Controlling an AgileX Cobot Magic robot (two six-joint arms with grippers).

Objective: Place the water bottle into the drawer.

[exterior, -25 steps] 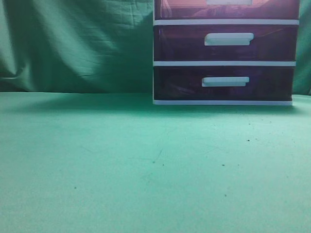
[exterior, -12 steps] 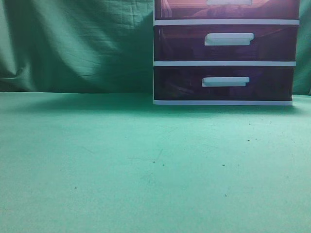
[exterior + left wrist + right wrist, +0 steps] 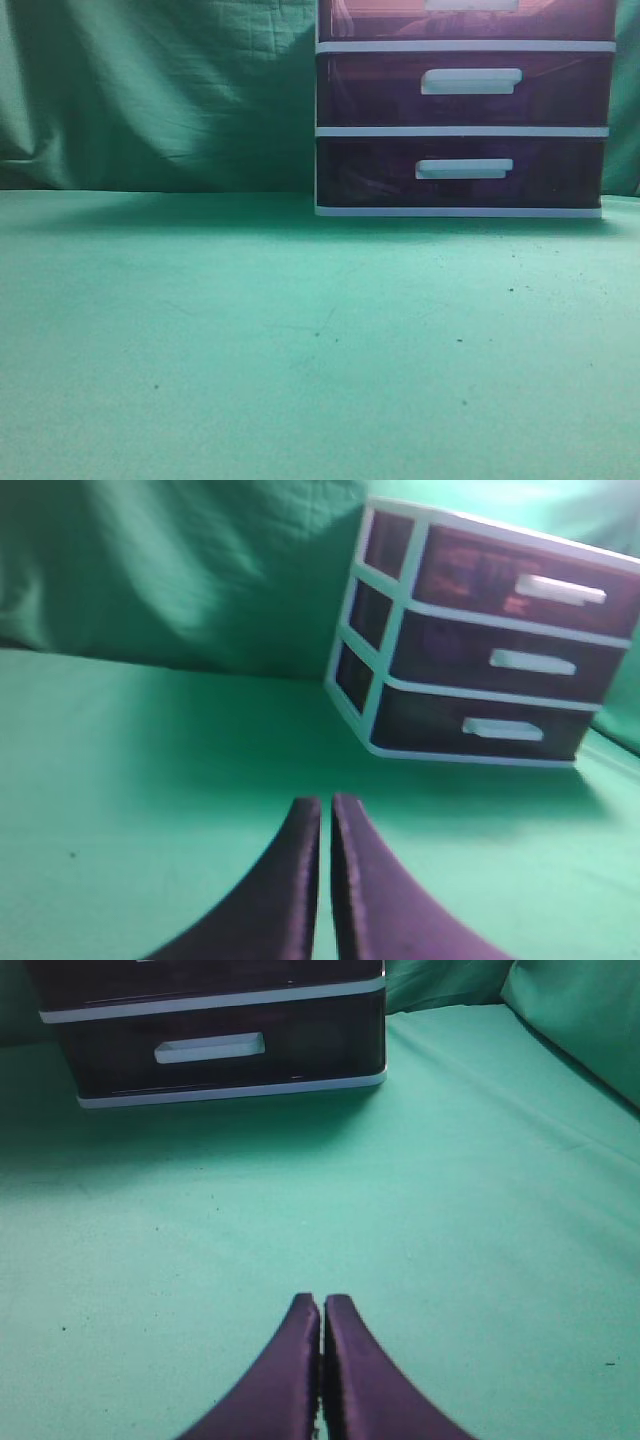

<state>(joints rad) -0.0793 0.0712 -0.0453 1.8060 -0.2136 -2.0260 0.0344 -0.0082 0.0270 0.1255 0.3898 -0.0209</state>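
The drawer (image 3: 380, 20) is the reddish-brown top tier of a white-framed unit at the back right of the exterior view; only its lower strip shows there. In the left wrist view the drawer (image 3: 470, 570) sits closed at the top of the unit, with a white bar handle. The water bottle is not in any view. My left gripper (image 3: 326, 802) is shut and empty above the green cloth, well short of the unit. My right gripper (image 3: 322, 1300) is shut and empty above the cloth. Neither gripper shows in the exterior view.
Two darker purple-brown drawers (image 3: 460, 90) (image 3: 460, 170) sit below the top one; the lowest also shows in the right wrist view (image 3: 230, 1055). A green cloth (image 3: 250, 330) covers the table and hangs as a backdrop (image 3: 150, 90).
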